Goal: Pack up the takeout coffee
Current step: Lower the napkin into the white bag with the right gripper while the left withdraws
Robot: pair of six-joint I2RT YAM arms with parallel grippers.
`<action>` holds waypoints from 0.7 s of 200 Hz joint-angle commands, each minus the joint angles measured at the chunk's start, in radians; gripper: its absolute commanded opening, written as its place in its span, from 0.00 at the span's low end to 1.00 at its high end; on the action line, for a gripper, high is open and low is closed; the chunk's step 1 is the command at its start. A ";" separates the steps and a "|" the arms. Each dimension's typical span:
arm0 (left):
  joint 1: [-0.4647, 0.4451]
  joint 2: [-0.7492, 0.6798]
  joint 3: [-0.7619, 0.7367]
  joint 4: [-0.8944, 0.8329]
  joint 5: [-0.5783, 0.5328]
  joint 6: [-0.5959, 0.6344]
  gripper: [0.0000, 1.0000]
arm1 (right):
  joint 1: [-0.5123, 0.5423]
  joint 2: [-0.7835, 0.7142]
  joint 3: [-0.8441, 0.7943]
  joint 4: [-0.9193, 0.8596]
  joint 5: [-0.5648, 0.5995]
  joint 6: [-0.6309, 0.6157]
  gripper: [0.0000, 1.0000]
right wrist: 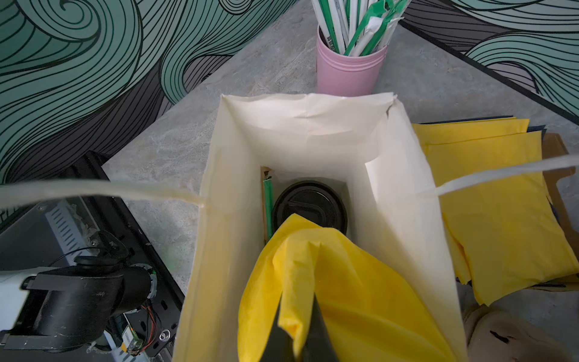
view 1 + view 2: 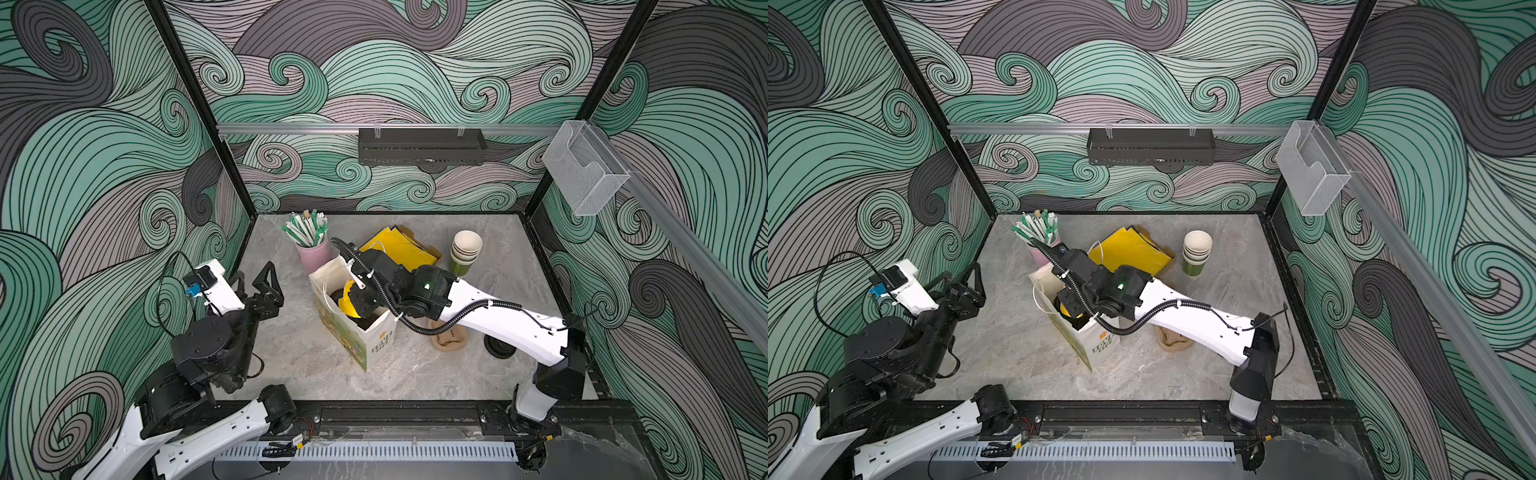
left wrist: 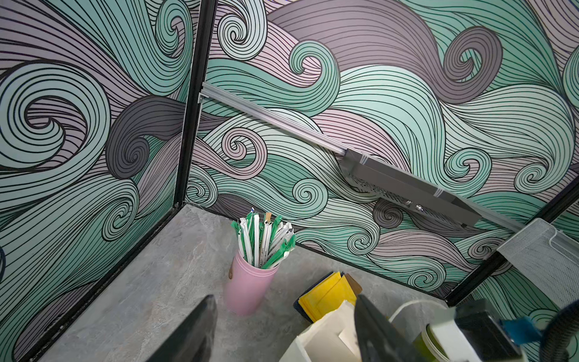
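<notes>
While the left gripper [image 2: 254,277] hangs above the left side of the table [image 2: 291,365] with its jaws spread wide and nothing between them, the right gripper [image 1: 297,335] reaches down into the mouth of the paper bag [image 1: 313,125], which stands upright in the middle of the table. Its jaws are pinched tight on a crumpled yellow napkin [image 1: 344,297], whose folds hang inside the bag. Below the napkin, the takeout coffee [image 1: 308,203] stands on the bag's floor, its black lid facing up and partly covered by the napkin's tip. A green straw [image 1: 268,200] lies just beside the cup, against the bag's wall. Just beyond the bag's far side stands a pink cup [image 2: 313,255] full of wrapped straws [image 2: 305,230]. To the right of it lies a stack of yellow napkins [image 2: 401,249], and farther right a stack of lidless green cups [image 2: 465,255]. A loose black lid [image 2: 498,347] and a tan cardboard piece [image 2: 449,340] lie on the table, partly hidden by the right arm [image 2: 498,324].
</notes>
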 commanded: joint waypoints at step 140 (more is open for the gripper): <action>-0.003 0.042 -0.009 0.140 0.067 0.177 0.72 | 0.027 -0.117 -0.011 0.036 -0.149 -0.124 0.64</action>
